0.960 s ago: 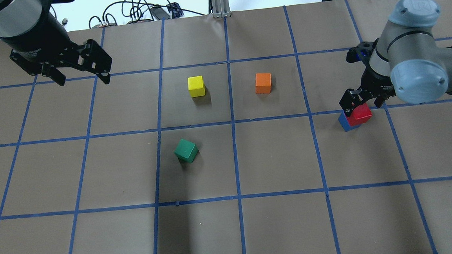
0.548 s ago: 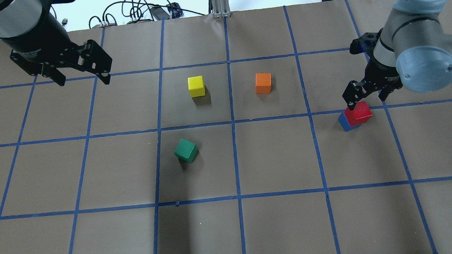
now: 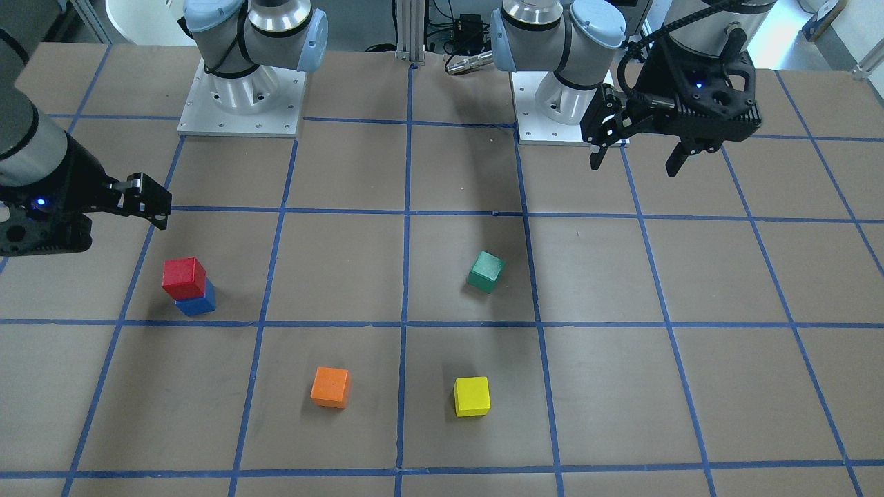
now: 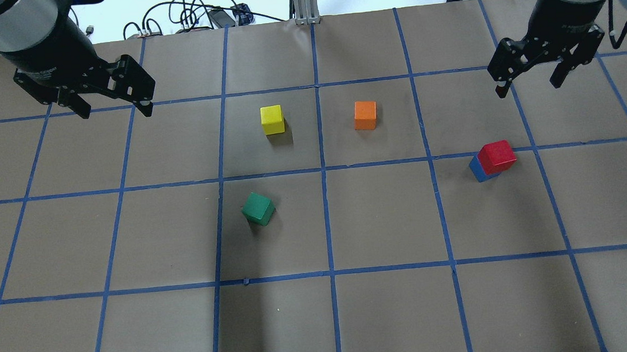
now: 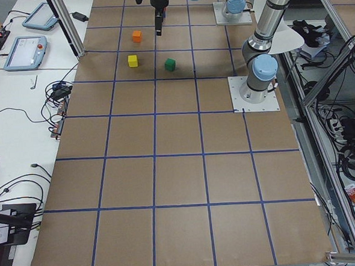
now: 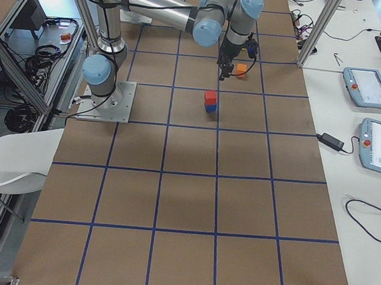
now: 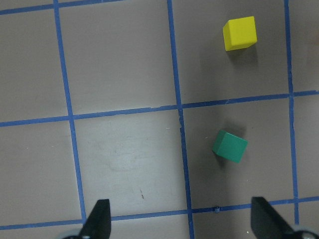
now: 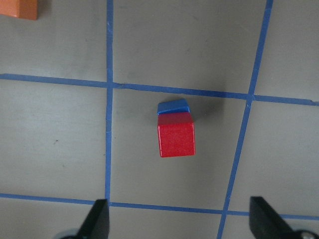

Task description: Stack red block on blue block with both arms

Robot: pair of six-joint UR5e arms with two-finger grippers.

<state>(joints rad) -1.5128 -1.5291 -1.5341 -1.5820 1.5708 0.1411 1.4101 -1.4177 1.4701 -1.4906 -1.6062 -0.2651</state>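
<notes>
The table [image 4: 381,221] wore flat brown paper, cut into squares by blue tape lines [image 4: 327,218] — cables [image 4: 216,14] lay on the white bench past it. The red block [image 4: 497,156], a smooth little cube, sat on the blue block [image 4: 475,170], under the right gripper [image 4: 527,78] but well apart from it. Its 2 black fingers were spread wide, holding nothing. The left gripper [image 4: 116,109] was spread too — the stack lay far off to its right.

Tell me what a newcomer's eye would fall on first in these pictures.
The red block sits on the blue block, a small, slightly skewed stack on the robot's right side of the table. The right gripper hangs open above it, touching neither. A green cube, a yellow cube and an orange cube lie loose mid-table, and the left gripper hovers open far left.
</notes>
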